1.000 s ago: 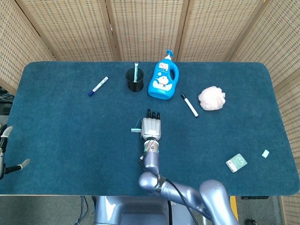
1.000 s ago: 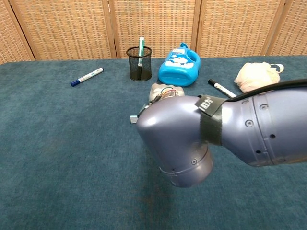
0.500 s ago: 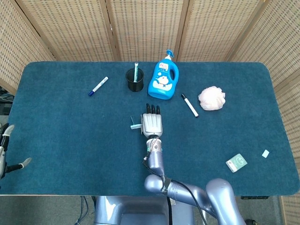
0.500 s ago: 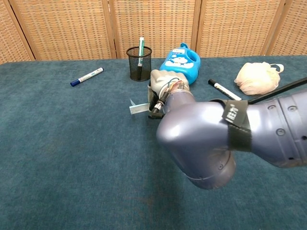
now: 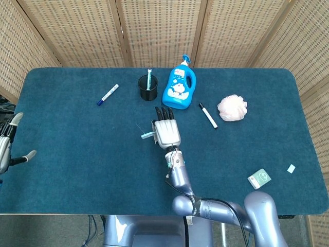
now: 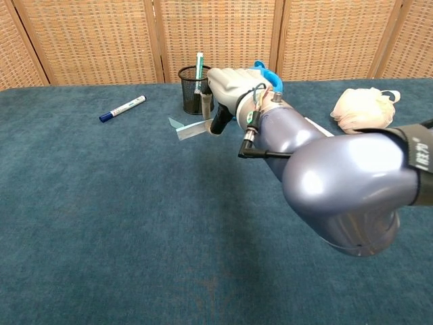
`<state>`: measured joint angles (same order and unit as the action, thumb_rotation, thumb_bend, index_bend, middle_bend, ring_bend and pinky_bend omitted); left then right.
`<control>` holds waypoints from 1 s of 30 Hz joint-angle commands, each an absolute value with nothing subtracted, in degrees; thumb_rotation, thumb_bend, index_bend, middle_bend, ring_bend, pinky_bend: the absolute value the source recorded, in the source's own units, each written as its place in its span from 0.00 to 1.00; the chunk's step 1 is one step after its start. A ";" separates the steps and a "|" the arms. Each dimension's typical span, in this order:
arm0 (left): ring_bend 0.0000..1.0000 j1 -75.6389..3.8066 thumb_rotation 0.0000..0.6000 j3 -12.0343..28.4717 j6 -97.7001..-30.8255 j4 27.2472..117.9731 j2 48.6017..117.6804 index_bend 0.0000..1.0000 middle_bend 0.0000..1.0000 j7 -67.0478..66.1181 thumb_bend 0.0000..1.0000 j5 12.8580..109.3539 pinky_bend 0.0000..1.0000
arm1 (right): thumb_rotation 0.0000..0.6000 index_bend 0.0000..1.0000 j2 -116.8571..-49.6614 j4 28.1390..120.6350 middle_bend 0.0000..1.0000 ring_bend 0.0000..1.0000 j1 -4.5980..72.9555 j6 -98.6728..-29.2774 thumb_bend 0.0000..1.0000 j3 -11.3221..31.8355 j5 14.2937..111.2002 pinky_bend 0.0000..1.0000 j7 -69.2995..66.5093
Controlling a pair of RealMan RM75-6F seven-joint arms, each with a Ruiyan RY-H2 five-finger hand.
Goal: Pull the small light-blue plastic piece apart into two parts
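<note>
The small light-blue plastic piece (image 5: pixel 147 136) (image 6: pixel 189 130) is a thin flat strip with a pale tip. It sticks out to the left of my right hand (image 5: pixel 165 131) (image 6: pixel 226 88), which pinches its near end and holds it above the blue table cloth (image 5: pixel 77 149), in front of the black mesh cup (image 6: pixel 196 90). My left hand (image 5: pixel 7 146) shows only in the head view, at the far left edge of the table. Its fingers are spread and it holds nothing, far from the piece.
Along the back lie a blue marker (image 5: pixel 107 94), the mesh cup (image 5: pixel 148 87) holding a marker, a blue bottle (image 5: pixel 179 88), a black marker (image 5: pixel 208 115) and a pink bath puff (image 5: pixel 232 108). A green card (image 5: pixel 259 178) and a small white bit (image 5: pixel 291 168) lie front right.
My right hand has risen, carrying the plastic piece. My left hand has come a little further into view at the left edge.
</note>
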<state>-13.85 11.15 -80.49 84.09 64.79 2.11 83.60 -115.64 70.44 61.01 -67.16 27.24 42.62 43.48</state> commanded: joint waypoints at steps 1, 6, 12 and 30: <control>0.43 -19.47 1.00 12.69 -77.49 78.14 67.45 0.15 0.36 3.77 0.00 87.43 0.36 | 1.00 0.68 -113.80 73.89 0.08 0.00 60.16 -67.72 0.57 26.36 44.99 0.00 42.35; 0.48 -27.96 1.00 13.31 -69.64 73.22 72.05 0.22 0.40 4.14 0.04 88.83 0.40 | 1.00 0.68 -111.74 79.10 0.09 0.00 59.82 -70.29 0.57 25.56 47.81 0.00 44.09; 0.56 -34.35 1.00 15.08 -63.97 72.96 76.85 0.30 0.48 1.01 0.17 86.32 0.53 | 1.00 0.68 -110.91 82.99 0.09 0.00 59.76 -71.79 0.57 26.26 47.14 0.00 45.84; 0.61 -42.53 1.00 15.79 -57.79 75.34 84.08 0.44 0.56 -9.18 0.23 78.97 0.64 | 1.00 0.68 -110.02 84.69 0.09 0.00 60.19 -73.53 0.57 27.16 44.24 0.00 48.57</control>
<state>-42.07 15.81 -58.07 75.44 83.70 -8.40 79.48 -110.04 84.72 60.22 -73.55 27.13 44.28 48.60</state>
